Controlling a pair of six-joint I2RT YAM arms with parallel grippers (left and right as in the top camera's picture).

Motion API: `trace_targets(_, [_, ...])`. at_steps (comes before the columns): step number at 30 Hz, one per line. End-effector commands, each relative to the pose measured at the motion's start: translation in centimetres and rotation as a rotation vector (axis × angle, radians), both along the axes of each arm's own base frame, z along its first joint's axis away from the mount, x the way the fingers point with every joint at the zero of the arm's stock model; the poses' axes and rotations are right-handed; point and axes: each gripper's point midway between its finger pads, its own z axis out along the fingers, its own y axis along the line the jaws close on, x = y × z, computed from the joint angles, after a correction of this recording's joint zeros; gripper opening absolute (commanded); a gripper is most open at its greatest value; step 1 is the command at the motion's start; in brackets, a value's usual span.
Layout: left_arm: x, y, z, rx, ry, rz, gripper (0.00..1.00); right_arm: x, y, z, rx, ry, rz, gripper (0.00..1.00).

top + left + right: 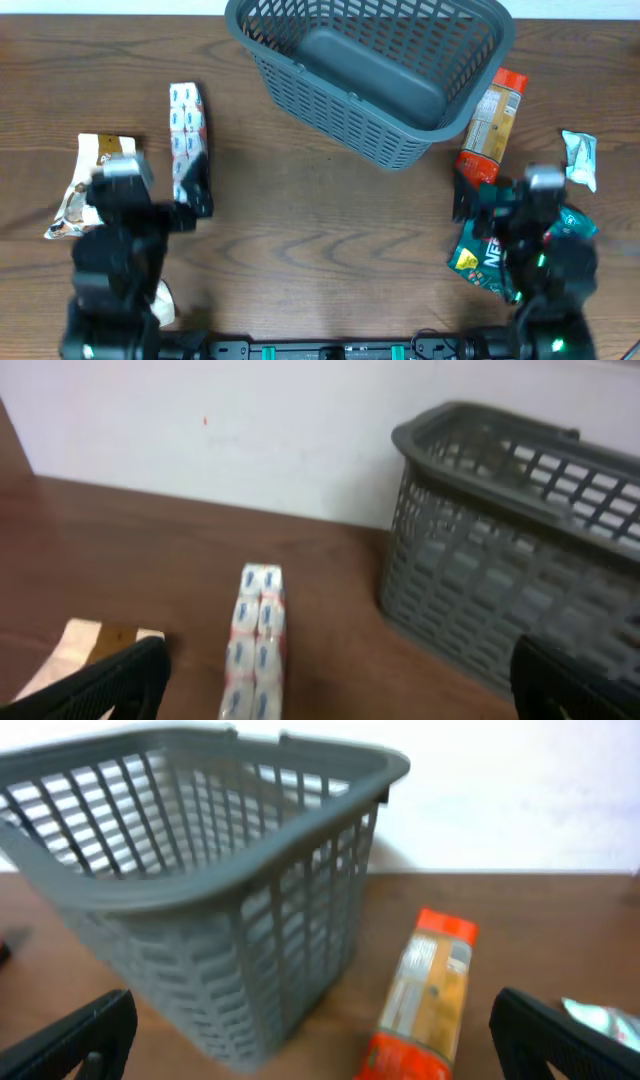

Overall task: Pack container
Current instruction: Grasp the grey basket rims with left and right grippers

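From above, the grey container (pixel 330 105) sits on the bench (pixel 320 240), with a blue-and-white packet (pixel 186 125) to its left and an orange packet (pixel 492 125) just beside its right corner. The left camera shows the left end effector (pixel 338 660) spread wide, left of the container. The right camera shows the right end effector (pixel 312 1010) spread wide in front of the container.

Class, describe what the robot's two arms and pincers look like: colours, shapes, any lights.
Both the left arm and right arm are black and blocky, each with a grey housing near the wrist. A green light glows on the right arm. The left pincer and right pincer have black wedge-shaped fingers.
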Motion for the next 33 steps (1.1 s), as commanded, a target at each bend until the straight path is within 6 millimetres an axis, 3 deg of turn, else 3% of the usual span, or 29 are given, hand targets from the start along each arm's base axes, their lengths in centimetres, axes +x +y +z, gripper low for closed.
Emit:
trace_targets(1, [2.6, -0.3, 2.5, 0.005, 0.076, 0.003, 0.99, 2.9, -0.2, 2.5, -0.037, 0.099, 0.005, 0.99])
trace_targets(7, [6.5, -0.9, 5.2, 0.061, 0.281, -0.014, 0.99, 8.5, 0.2, 5.8, -0.064, 0.314, 0.046, 0.99])
trace_targets(13, [9.8, -3.1, 7.7, 0.142, 0.349, -0.169, 0.99, 13.0, 3.7, 9.7, -0.09, 0.363, 0.278, 0.98])
trace_targets(16, [10.7, -3.3, 8.5, 0.148, 0.35, -0.176, 0.99, 14.2, 3.8, 11.1, -0.072, 0.355, 0.274, 0.77])
trace_targets(20, [11.4, -3.4, 7.9, 0.17, 0.369, -0.187, 1.0, 14.8, 3.8, 12.1, -0.066, 0.351, 0.272, 0.26])
trace_targets(22, [11.6, -3.4, 7.3, 0.176, 0.388, -0.191, 0.95, 14.8, 3.8, 12.2, -0.052, 0.349, 0.265, 0.13])
trace_targets(26, [12.4, -3.5, 6.1, 0.177, 0.42, -0.193, 0.85, 14.9, 4.1, 12.0, -0.025, 0.361, 0.263, 0.01])
trace_targets(33, [12.7, -3.6, 4.6, 0.178, 0.471, -0.197, 0.72, 15.8, 6.2, 9.4, -0.028, 0.432, 0.312, 0.01])
